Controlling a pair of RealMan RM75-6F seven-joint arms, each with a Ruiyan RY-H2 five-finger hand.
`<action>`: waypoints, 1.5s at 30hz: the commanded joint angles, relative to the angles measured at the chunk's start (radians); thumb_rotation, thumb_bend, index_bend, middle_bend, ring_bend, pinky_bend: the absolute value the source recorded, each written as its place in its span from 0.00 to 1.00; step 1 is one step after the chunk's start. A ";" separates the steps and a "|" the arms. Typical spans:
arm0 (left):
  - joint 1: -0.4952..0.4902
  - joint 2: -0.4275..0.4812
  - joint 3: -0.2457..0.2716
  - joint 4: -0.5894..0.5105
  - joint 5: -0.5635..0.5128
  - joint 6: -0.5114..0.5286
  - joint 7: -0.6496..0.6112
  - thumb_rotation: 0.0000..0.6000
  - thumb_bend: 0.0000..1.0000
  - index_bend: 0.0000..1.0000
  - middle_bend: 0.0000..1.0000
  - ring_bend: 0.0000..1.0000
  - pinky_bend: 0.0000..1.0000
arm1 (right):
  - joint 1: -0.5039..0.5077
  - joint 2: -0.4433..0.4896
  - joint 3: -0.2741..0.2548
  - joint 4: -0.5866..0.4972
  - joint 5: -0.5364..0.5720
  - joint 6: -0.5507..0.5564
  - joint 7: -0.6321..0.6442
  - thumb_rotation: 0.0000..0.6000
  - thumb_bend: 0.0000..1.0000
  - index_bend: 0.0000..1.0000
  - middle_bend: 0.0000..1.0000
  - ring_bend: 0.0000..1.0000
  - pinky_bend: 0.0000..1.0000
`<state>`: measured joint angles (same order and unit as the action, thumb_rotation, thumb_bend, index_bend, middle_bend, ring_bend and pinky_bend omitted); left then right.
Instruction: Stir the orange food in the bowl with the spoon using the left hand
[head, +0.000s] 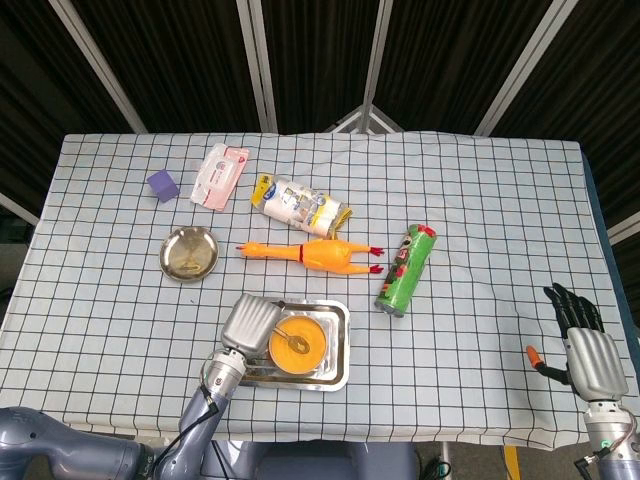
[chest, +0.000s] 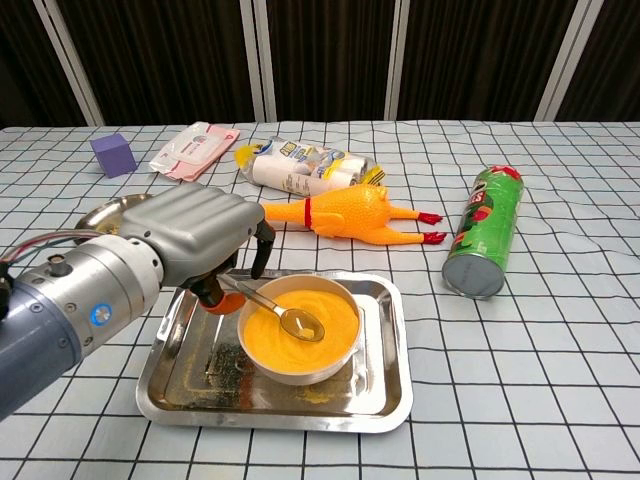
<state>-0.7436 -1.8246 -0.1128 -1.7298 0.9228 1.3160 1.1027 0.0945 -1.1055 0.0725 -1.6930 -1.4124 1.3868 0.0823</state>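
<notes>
In the tray (chest: 390, 385) sits the bowl (chest: 300, 352) of orange food (chest: 320, 305) — the left hand (chest: 195, 235) pinches the spoon (chest: 285, 312) handle just beside it; the right hand (head: 585, 350), well apart, fingers spread.

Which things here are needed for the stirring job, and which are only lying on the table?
Needed: left hand, spoon, bowl of orange food.

Lying about: tray, rubber chicken, green can, purple cube, wipes pack, snack bag, small metal dish.
</notes>
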 joint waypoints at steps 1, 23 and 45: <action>0.001 0.003 0.001 -0.008 -0.001 0.001 -0.002 1.00 0.44 0.49 0.98 0.92 0.91 | 0.000 0.001 0.000 0.000 0.000 0.000 0.000 1.00 0.37 0.00 0.00 0.00 0.00; -0.002 -0.001 0.009 0.011 -0.002 0.002 -0.002 1.00 0.50 0.50 0.98 0.92 0.91 | -0.001 -0.001 0.002 0.002 0.003 0.001 -0.005 1.00 0.37 0.00 0.00 0.00 0.00; 0.008 0.006 0.006 0.012 0.003 0.008 -0.023 1.00 0.52 0.51 0.98 0.92 0.91 | -0.001 -0.002 0.001 0.001 0.002 0.001 -0.005 1.00 0.37 0.00 0.00 0.00 0.00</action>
<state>-0.7357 -1.8195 -0.1068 -1.7169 0.9268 1.3245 1.0797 0.0932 -1.1078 0.0735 -1.6914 -1.4102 1.3874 0.0775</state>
